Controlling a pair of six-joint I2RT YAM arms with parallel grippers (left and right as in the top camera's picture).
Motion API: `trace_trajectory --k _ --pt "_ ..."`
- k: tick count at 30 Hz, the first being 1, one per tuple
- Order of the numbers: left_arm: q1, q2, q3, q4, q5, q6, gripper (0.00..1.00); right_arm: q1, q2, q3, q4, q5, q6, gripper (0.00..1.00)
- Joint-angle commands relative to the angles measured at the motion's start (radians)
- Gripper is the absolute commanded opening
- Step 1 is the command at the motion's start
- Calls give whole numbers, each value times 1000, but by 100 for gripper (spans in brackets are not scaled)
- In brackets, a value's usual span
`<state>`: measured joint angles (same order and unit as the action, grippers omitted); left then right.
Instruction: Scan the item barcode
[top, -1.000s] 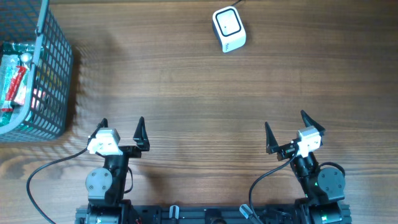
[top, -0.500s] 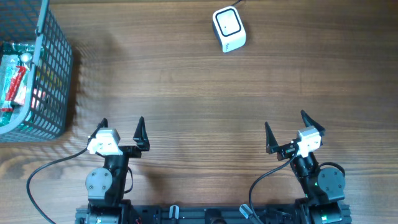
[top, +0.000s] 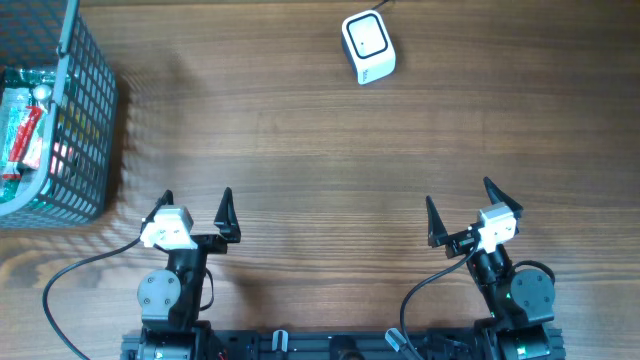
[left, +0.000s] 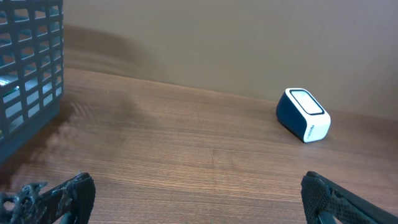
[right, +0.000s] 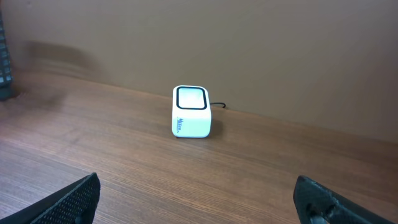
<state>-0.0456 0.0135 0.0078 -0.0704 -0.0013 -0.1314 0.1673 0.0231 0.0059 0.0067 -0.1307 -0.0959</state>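
Wooden table (top: 320, 150), seen from above, fills the view, its grain running left to right. At its far left corner stands a grey plastic basket (top: 95, 110), partly cut off by the edge of the picture.

Two robot arms sit at the near edge, well apart from each other. The left gripper (top: 196, 196) and the right gripper (top: 458, 192) each have their black fingers spread as wide as they go. Neither has hold of anything, and both hang over bare wood.

Near the far edge, a little right of centre, a small white barcode scanner (top: 368, 46) rests on the table. Its dark-framed window faces upward, and a thin cable leaves it at the back.

Inside the basket lie the goods to be scanned: a red-and-white packet (top: 22, 135) beside green wrappers (top: 30, 78). No barcode can be made out on them.

The packet looks light, soft and wrapped, so it would probably crinkle and slip between hard fingers rather than break. The left gripper is the nearer one. It would probably do best to reach down through the open top of the basket and close gently across the packet's narrow middle. That grip would leave the broad printed faces uncovered, so that one of them could be turned to the scanner window.
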Motion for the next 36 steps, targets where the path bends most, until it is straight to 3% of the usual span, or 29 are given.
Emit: trace_trajectory --k 1,11,14,17,20,23,26,33,35,36 --pt "4 -7 -2 -5 12 23 100 -5 6 -1 2 -1 -9 100" --pt "4 -7 -2 -5 12 23 100 -5 6 -1 2 -1 -9 100" --pt "5 -7 -2 39 -63 23 100 -5 6 -1 2 -1 -9 100" --pt "5 -7 1 144 21 22 100 -5 6 -1 2 -1 -9 100" --pt "4 -7 116 136 20 -40 100 -5 6 -1 2 -1 -9 100" --pt "4 37 386 -7 15 -59 100 -5 6 -1 2 -1 -9 100" --pt "4 199 736 -239 -8 -60 100 -5 6 -1 2 -1 -9 100" --pt "4 911 1855 -1127 -19 -28 100 -5 6 -1 2 -1 -9 100" --pt "4 1121 2148 -1316 -40 -29 100 -5 6 -1 2 -1 -8 100" --pt "4 1179 2221 -1336 -41 -30 100 -5 6 -1 2 -1 -9 100"
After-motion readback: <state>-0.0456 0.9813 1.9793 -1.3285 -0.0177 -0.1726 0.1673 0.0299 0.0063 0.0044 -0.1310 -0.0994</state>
